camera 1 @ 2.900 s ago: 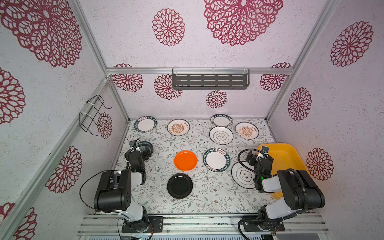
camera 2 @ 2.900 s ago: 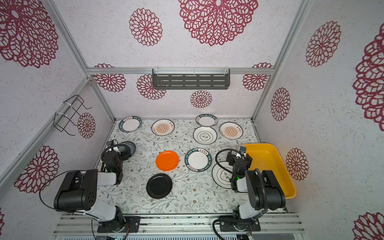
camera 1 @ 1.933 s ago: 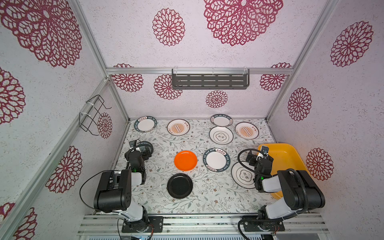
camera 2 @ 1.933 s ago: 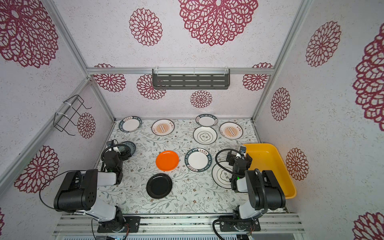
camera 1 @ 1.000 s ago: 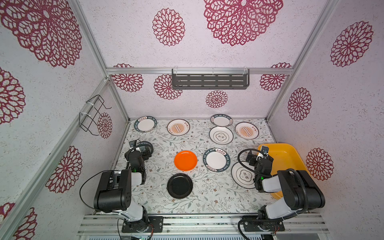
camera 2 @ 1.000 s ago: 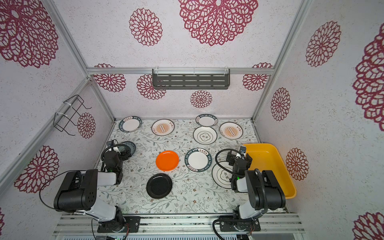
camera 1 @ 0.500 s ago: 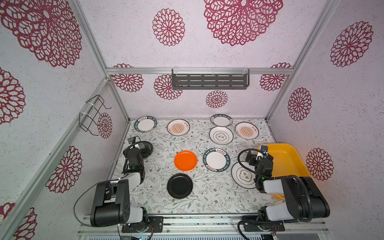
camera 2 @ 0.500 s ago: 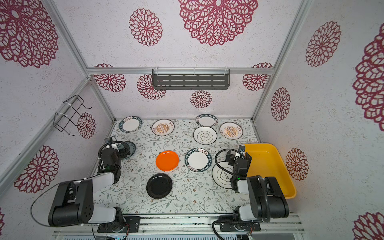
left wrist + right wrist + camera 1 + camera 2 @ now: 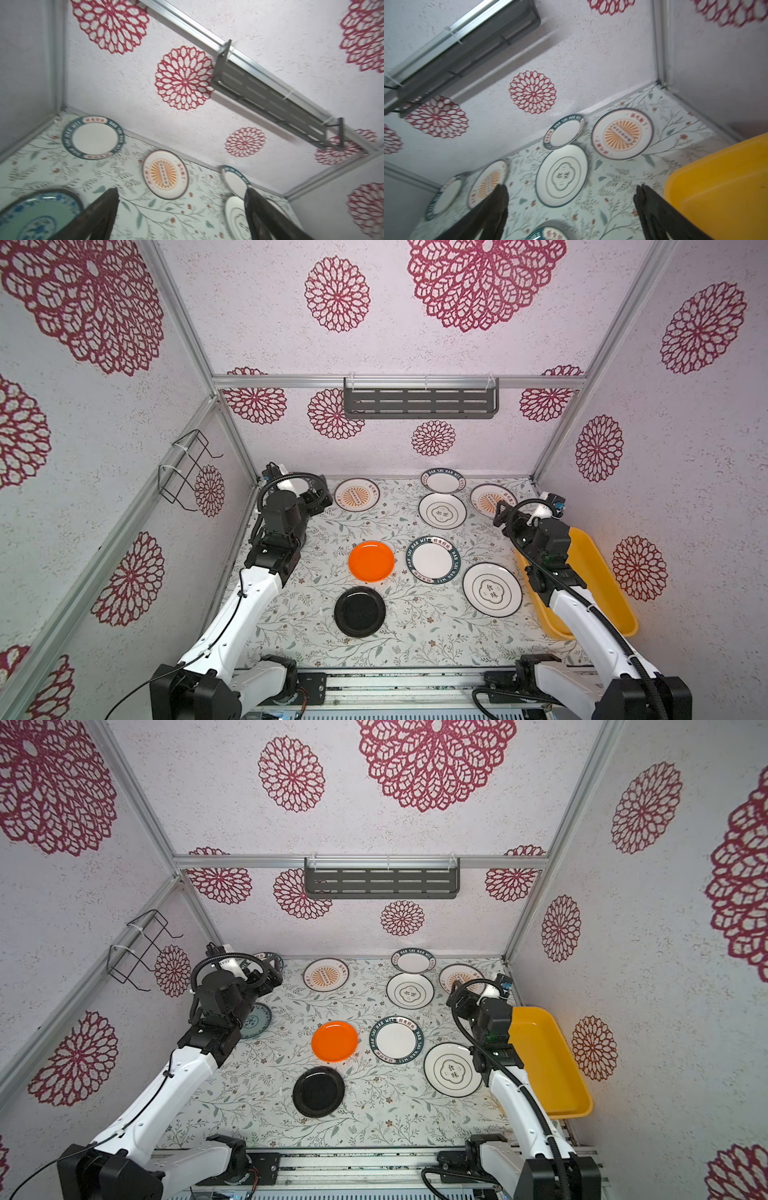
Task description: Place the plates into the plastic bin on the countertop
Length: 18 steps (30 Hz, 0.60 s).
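Several plates lie flat on the leafy countertop (image 9: 316, 635): an orange plate (image 9: 371, 561), a black plate (image 9: 360, 612), a teal-rimmed plate (image 9: 433, 560) and a character plate (image 9: 492, 589) in front. More sit along the back wall, among them a sunburst plate (image 9: 356, 494). A blue-floral plate (image 9: 257, 1021) shows under my left arm. The yellow plastic bin (image 9: 611, 572) lies at the right edge with no plate showing in it. My left gripper (image 9: 322, 497) hangs open above the back-left corner. My right gripper (image 9: 500, 510) is open beside the bin's far end. Both hold nothing (image 9: 181, 193) (image 9: 571, 187).
A dark slotted shelf (image 9: 419, 403) hangs on the back wall and a black wire rack (image 9: 185, 472) on the left wall. Aluminium frame posts mark the corners. The arms' base rail (image 9: 395, 684) runs along the front edge.
Both arms have risen from their folded rest pose and stretched toward the back. The left gripper now reaches the back-left corner. Both grippers stayed open. No plate moved.
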### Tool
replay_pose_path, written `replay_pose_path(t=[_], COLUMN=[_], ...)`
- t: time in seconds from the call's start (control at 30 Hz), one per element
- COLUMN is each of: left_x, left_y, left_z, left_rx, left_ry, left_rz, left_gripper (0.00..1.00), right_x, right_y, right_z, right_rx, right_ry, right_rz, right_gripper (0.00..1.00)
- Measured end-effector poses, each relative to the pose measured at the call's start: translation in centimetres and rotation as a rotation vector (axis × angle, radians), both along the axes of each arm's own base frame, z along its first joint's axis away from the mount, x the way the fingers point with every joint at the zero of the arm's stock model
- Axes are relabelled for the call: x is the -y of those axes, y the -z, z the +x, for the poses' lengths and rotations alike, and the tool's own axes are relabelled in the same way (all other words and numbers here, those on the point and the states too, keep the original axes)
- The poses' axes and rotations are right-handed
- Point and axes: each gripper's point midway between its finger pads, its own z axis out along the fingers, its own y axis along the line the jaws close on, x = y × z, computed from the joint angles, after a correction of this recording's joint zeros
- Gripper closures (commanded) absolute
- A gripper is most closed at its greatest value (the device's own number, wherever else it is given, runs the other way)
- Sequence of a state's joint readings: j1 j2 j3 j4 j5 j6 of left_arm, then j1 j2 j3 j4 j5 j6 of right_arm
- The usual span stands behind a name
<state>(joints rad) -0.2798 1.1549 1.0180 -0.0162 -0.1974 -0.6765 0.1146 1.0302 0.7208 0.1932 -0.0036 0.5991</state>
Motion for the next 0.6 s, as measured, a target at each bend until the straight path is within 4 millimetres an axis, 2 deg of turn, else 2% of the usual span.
replay_pose_path(t=[0.07,0.2,0.3,0.4,0.5,0.6], left_x=[2.2,6.8,10.4,13.3,14.0,13.5], left_y=[0.0,1.7,2.7,2.6,1.6,1.6], left_z=[-0.8,-2.5,-4.0,-4.8,-4.0,-2.6], left_rx=[-0.025,-0.114,-0.166,-0.183,-0.146,-0.137], left_ry=[0.049,0.134,0.193,0.255,0.283,0.298], left_rz=[-0.108,-0.305,-0.353,-0.351,-0.371,-0.393], left_gripper=[0.03,0.03,0.03,0.03,0.03,0.03], right_x=[-2.7,-7.3,-9.6,-11.0,-12.1,-12.7], right_y=[0.0,0.2,-0.5,-2.1,-4.4,-4.7], right_z=[-0.6,-2.6,-4.5,-5.8,-5.8,-5.5], right_rx=[-0.047,-0.126,-0.144,-0.134,-0.029,0.066], right_ry=[-0.082,-0.203,-0.262,-0.301,-0.358,-0.401], right_rz=[0.109,0.282,0.348,0.358,0.394,0.439], right_gripper=[0.01,0.01,0.01,0.01,0.01,0.01])
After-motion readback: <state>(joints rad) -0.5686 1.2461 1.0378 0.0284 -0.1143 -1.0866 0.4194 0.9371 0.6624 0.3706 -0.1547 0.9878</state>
